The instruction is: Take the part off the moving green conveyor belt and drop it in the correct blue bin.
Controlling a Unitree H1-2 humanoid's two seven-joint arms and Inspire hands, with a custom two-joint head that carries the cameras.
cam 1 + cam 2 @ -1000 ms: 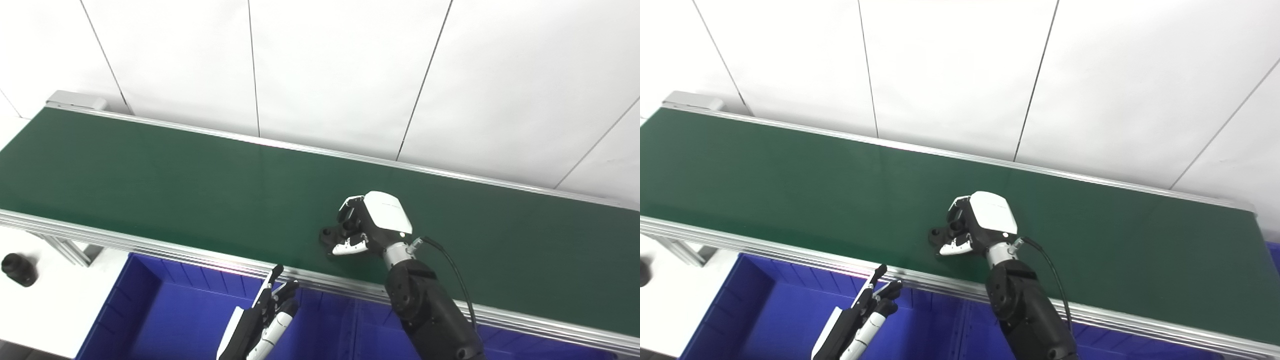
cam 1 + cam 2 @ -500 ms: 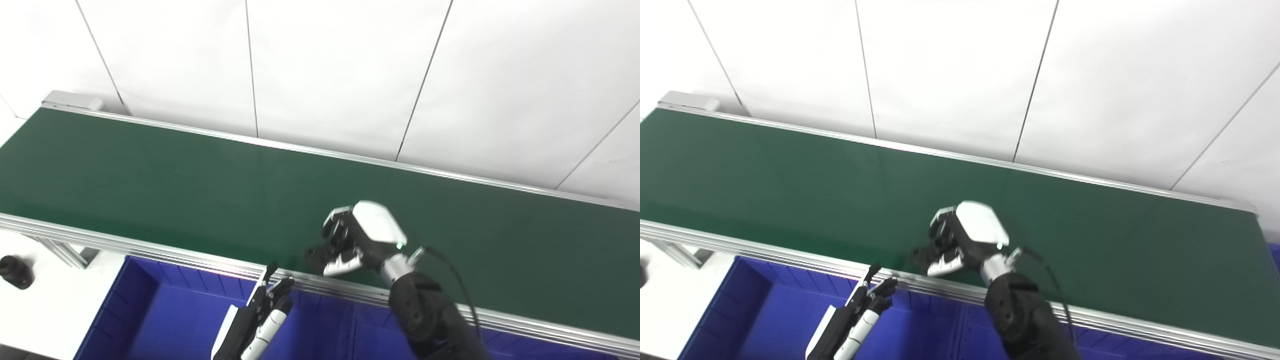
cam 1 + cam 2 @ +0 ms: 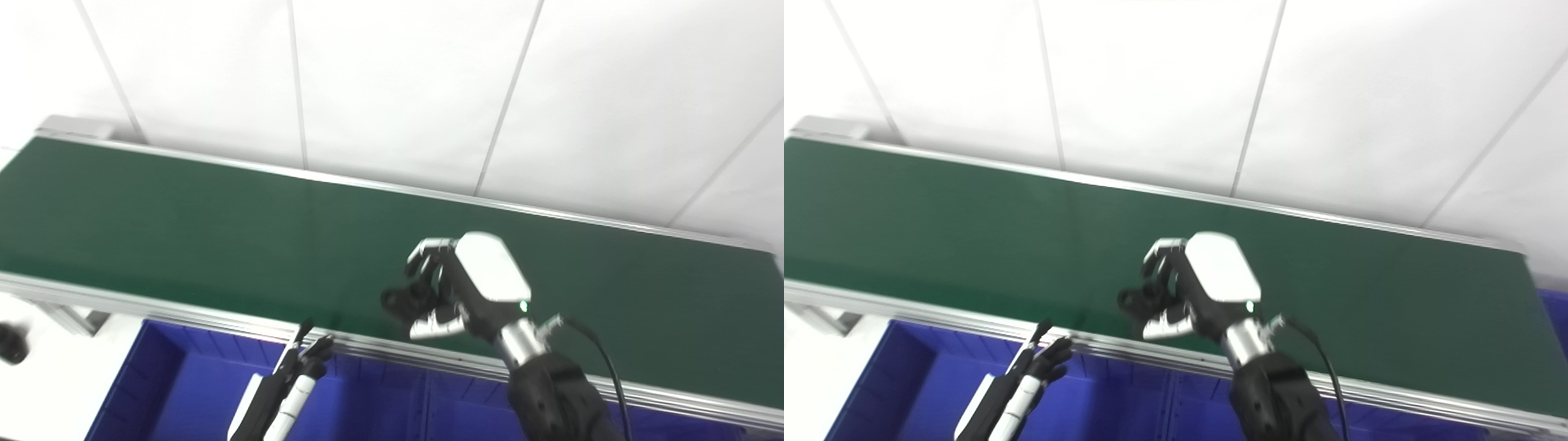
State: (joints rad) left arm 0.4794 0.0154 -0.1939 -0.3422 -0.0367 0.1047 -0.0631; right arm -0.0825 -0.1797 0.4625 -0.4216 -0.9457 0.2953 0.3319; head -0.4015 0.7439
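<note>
The robot's right hand (image 3: 456,288), black with a white shell on its back, is curled around a small black part (image 3: 401,300) with a round end. The part sticks out from between the fingers (image 3: 429,254) and the thumb, so the hand is closed on it and holding it. It looks lifted a little above the long green conveyor belt (image 3: 184,226), near the belt's front edge, though the pictures are blurry and the gap is hard to judge.

The hand grips the part from above and the side, probably because that was the easy way to grab it off the flat belt.

The left hand (image 3: 294,383) waits low down, over the big blue plastic bin (image 3: 184,392) in front of the belt. Its fingers are stretched out straight and close together, and it holds nothing. It seems to be staying out of the way.

The bin sits right under the shiny metal rail (image 3: 153,306) at the belt's front edge, likely so a part can be carried just a short way and dropped in. A wall inside splits the bin, and which side is right cannot be told.
</note>
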